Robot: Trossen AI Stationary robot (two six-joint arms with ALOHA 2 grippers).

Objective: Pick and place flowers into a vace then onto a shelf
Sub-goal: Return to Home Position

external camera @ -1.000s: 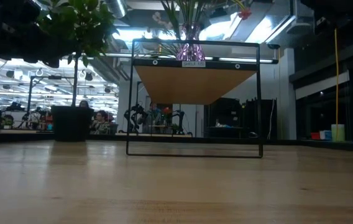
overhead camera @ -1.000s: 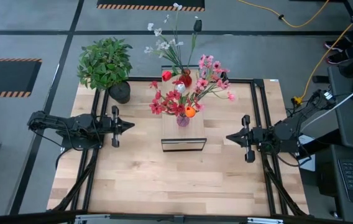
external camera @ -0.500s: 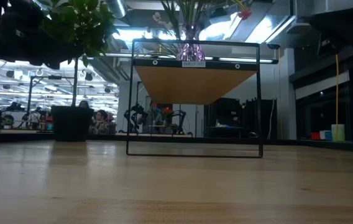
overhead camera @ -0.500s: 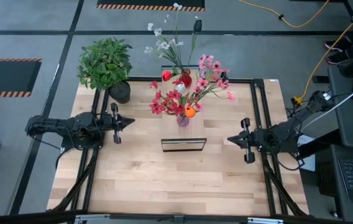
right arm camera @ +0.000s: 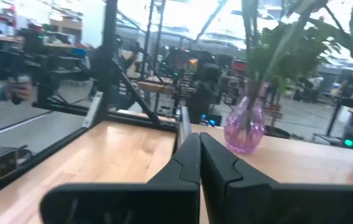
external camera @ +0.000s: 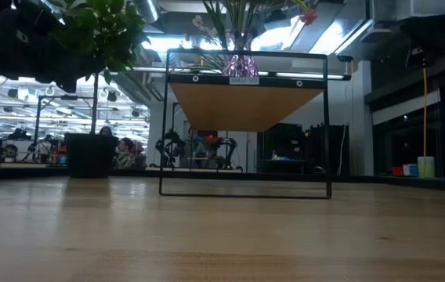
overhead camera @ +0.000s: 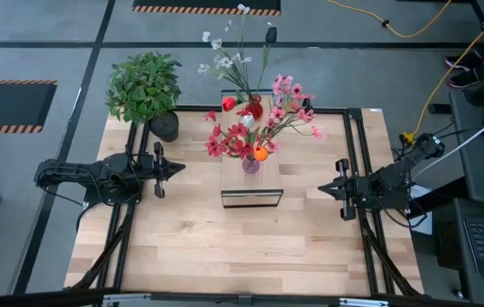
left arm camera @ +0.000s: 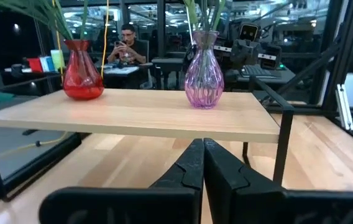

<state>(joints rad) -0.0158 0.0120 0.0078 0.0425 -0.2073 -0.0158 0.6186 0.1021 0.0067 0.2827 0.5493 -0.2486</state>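
Observation:
A purple glass vase (overhead camera: 250, 164) with pink, red and orange flowers (overhead camera: 263, 128) stands on the light-wood shelf (overhead camera: 251, 181), near its near end. A red vase (overhead camera: 254, 108) with white and pale flowers (overhead camera: 225, 53) stands at the shelf's far end. Both vases show in the left wrist view, purple (left arm camera: 204, 79) and red (left arm camera: 82, 78). My left gripper (overhead camera: 179, 170) is shut and empty, left of the shelf. My right gripper (overhead camera: 322, 188) is shut and empty, right of the shelf.
A bushy green potted plant (overhead camera: 146, 87) stands at the table's far left corner. Black frame rails (overhead camera: 357, 162) run along the table's left and right sides. Bare tabletop (overhead camera: 242, 243) lies between the shelf and the near edge. A person (left arm camera: 125, 46) sits beyond the table.
My right gripper has drawn back a little toward the table's right edge, away from the shelf, staying shut. My left gripper has hardly moved. The vases and flowers have stayed in place.

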